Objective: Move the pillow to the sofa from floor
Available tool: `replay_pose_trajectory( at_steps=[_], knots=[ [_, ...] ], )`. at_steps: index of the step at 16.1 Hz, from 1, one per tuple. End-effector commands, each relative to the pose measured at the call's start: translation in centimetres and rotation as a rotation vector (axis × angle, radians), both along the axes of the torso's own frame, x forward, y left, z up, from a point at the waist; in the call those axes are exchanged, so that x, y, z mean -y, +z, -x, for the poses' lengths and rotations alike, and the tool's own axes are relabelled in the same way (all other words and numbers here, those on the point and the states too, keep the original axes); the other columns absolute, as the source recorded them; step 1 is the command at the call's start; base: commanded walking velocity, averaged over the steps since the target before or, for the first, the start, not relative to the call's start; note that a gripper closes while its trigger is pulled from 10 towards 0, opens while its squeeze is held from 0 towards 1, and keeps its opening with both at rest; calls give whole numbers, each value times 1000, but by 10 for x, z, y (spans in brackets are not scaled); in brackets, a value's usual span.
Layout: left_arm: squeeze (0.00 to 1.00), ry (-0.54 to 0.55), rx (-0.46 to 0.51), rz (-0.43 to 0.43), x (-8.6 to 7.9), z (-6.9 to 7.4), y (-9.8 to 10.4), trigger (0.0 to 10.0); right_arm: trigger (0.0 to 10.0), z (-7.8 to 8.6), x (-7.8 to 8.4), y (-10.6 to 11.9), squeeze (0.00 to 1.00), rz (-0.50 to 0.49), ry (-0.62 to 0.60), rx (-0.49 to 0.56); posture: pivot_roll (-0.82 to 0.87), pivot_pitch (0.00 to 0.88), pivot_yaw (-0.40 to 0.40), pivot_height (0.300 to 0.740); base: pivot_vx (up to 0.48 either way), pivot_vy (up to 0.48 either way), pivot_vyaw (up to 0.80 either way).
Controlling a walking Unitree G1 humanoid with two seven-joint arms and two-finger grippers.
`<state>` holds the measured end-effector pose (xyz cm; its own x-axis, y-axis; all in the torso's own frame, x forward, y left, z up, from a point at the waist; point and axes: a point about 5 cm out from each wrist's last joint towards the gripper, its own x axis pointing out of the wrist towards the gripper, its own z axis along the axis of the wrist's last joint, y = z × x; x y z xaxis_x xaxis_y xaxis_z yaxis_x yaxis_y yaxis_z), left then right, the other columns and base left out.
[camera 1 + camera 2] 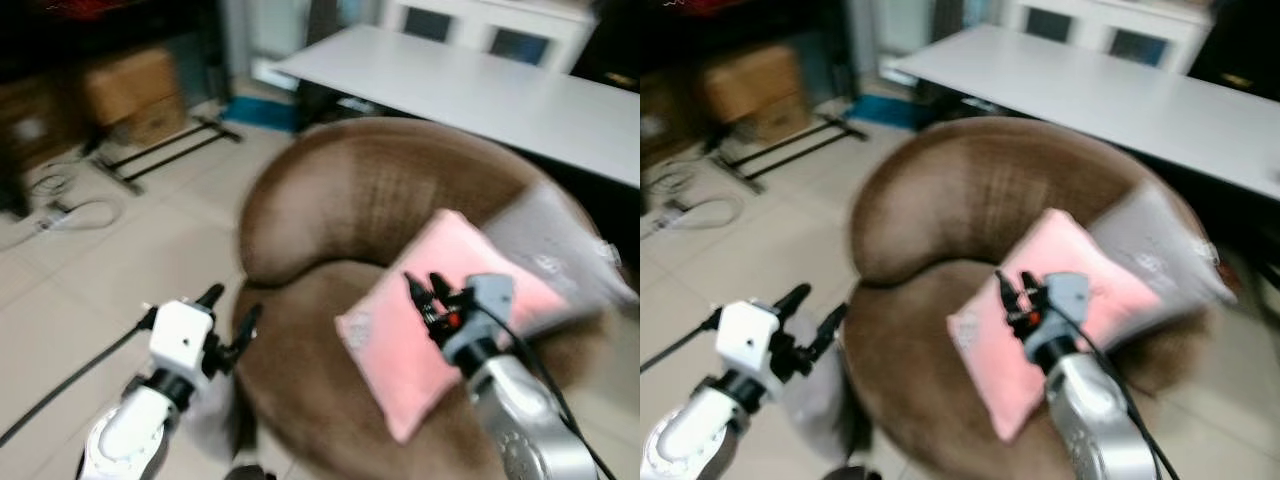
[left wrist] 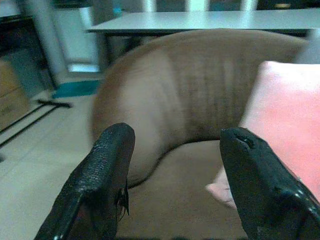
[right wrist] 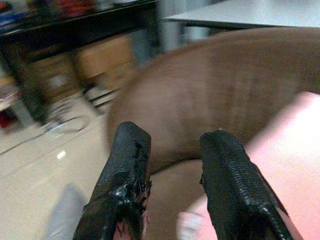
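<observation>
Grey pillow is lying on the tiled floor beside the sofa [image 1: 340, 210]; pink pillow [image 1: 430, 320] is already resting on its seat, but the task isn't done yet. Left gripper [image 1: 232, 312] and right gripper [image 1: 425, 290] are both hanging open, holding nothing.

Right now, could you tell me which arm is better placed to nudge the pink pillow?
Right. Its end effector hovers open directly over the pink pillow on the sofa; the left end effector hangs beside the seat edge.
</observation>
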<state>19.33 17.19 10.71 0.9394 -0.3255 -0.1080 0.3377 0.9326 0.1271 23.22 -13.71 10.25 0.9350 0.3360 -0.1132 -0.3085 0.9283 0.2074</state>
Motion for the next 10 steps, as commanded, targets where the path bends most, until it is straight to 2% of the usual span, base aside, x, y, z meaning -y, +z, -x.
replay_pose_trajectory(
  at_steps=[1, 4, 6, 10],
  knots=[
    [0, -5, 19, 3, 4, -1, 4, 10000, 10000, 2, 6, 2, 0, 31, 3, -5, -25, 0, -37, 740, 0, 326, 0],
    [0, 14, 24, -7, 2, -2, 5, 10000, 10000, 0, 7, -1, 0, 27, -25, -34, -20, 0, -40, 740, 0, 324, 0],
    [0, 48, 30, -31, -2, -5, 4, 10000, 10000, 0, 7, -5, 0, -25, -44, -53, -18, 0, -40, 740, 0, 324, 0],
    [0, 84, 31, -41, -6, -6, 4, 10000, 10000, 0, 6, -10, 0, -47, -69, -80, -17, 0, -40, 740, 0, 324, 0]
  ],
)
